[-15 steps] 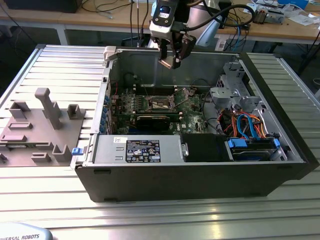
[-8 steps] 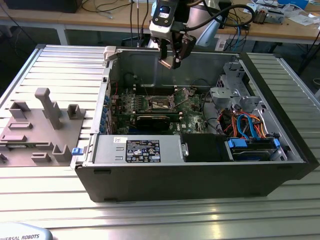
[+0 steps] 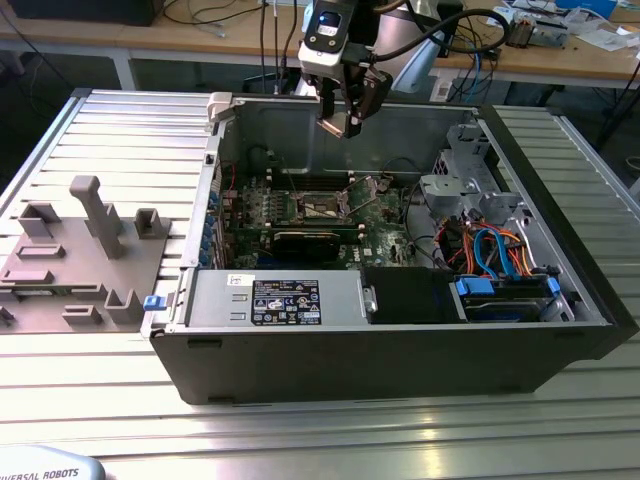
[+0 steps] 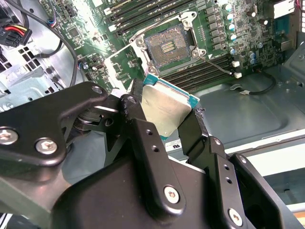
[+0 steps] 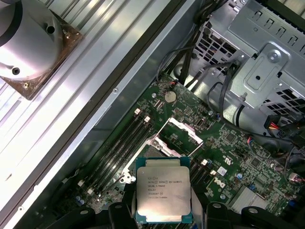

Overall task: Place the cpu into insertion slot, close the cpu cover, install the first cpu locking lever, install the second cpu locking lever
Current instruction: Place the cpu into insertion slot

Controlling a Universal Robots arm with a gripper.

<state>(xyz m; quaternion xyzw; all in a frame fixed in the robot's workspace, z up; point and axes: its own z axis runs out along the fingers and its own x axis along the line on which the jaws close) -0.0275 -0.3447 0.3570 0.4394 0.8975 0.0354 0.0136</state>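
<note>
My gripper [image 3: 345, 118] hangs above the open black computer case [image 3: 380, 350], just in front of its rear wall. It is shut on the cpu [image 4: 167, 106], a flat square chip with a silvery top, which also shows in the first wrist view [image 5: 163, 188]. Its black fingers [image 4: 142, 136] clamp two opposite edges of the chip. Below lies the insertion slot [image 4: 167, 46], a dark square socket on the green motherboard [image 3: 300, 215], bare and uncovered. The cpu cover [image 5: 183, 128] stands swung up beside the slot. A thin wire lever [image 4: 217, 66] lies next to the socket.
A silver drive cage [image 3: 460, 175] with orange and blue cables fills the case at the exterior view's right. A power supply with a label [image 3: 285, 300] sits along the front wall. A grey fixture block [image 3: 80, 250] rests on the ribbed table at the left.
</note>
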